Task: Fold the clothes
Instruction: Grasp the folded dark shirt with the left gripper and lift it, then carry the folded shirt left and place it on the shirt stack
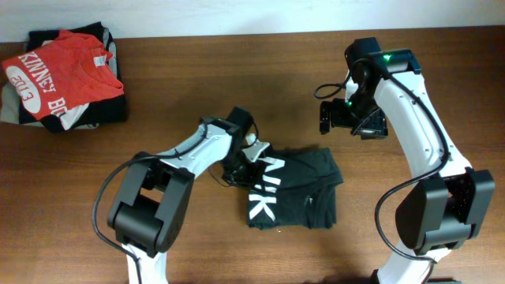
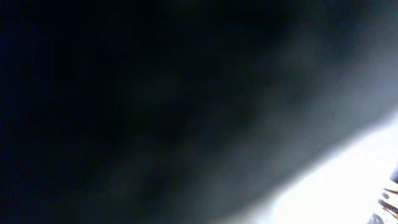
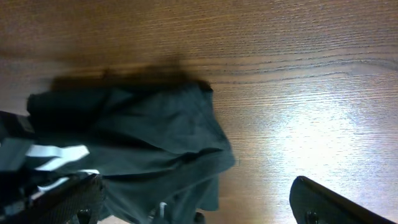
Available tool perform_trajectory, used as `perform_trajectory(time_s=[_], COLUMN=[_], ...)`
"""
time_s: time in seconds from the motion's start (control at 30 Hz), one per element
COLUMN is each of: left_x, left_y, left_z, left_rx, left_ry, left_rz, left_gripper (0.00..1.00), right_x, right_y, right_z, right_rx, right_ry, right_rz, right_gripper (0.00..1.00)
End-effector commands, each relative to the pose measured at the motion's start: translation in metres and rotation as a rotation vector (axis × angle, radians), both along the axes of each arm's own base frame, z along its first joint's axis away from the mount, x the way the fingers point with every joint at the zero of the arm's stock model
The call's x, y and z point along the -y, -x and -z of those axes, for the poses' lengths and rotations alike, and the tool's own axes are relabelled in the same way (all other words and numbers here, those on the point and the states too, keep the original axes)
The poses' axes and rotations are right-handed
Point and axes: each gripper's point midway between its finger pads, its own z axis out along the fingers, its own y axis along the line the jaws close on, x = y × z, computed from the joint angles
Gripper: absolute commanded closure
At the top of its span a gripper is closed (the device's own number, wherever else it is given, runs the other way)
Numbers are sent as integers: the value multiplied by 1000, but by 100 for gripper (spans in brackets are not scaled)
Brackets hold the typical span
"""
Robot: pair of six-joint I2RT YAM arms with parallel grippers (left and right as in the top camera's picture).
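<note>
The black T-shirt [image 1: 304,185] lies in the middle of the worktop [image 1: 237,63], already gathered into a rough, thick rectangle. Part of its white letters [image 1: 263,207] shows on the left half. The packet is not neat: in the right wrist view the near edge bulges and one loose corner hangs out.

The left gripper [image 1: 246,158] is down at the upper left edge of the shirt, on the fabric. Its own camera shows only dark blur, so I cannot tell whether its fingers are together or apart, or whether they hold cloth. The right gripper [image 1: 347,120] hangs above bare wood, up and to the right of the shirt and not touching it. Its fingers [image 3: 323,199] stand wide apart with nothing between them.

The step in hand seems to be taking the left edge to carry the folded shirt to the pile at the far left corner. To do it well, the left fingers should catch all layers at the edge, not only the top one, otherwise the packet will open when lifted. The shirt should be lifted clear and travel across to the pile, so the lower layers do not drag. The red T-shirt [image 1: 67,75] on its pile at the far left corner is where the black shirt goes next.
</note>
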Motion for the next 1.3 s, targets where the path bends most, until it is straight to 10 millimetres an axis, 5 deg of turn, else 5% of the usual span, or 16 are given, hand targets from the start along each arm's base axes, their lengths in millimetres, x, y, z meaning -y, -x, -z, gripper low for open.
perform_trajectory(time_s=[0.0,0.17,0.23,0.33,0.53,0.7,0.8,0.97,1.17,1.27], left_x=[-60,-139,-189,-249,-344,-390,-400,-414,-442,-484], left_y=[-57,-156,-189,-222,-254,-280,-288,-291,-288,-289], left_z=[8,-40,-57,-75,-102,-165,-199,-226,-232,-195], left_rx=[165,443,571,694,835,991,1056,1088,1090,1029], left_ry=[-191,-232,-380,-513,-603,-649,-679,-731,-708,-723], left_rz=[-60,-109,-98,-153,-358,-467,-495,-599,-804,-921], left_gripper=[99,99,99,99,99,99,99,99,99,92], right_x=[0,0,0,1,2,2,2,3,3,3], right_y=[-1,6,7,11,18,17,17,17,17,19], right_z=[-6,-6,-6,-6,-6,-6,-5,-4,-4,-4], right_rx=[15,-13,-20,-35,-62,-62,-66,-67,-67,-75], right_ry=[-8,-4,-3,-1,2,3,5,11,11,12], right_rz=[11,9,9,10,10,62,61,60,58,58], right_gripper=[1,1,1,1,1,1,2,1,1,1])
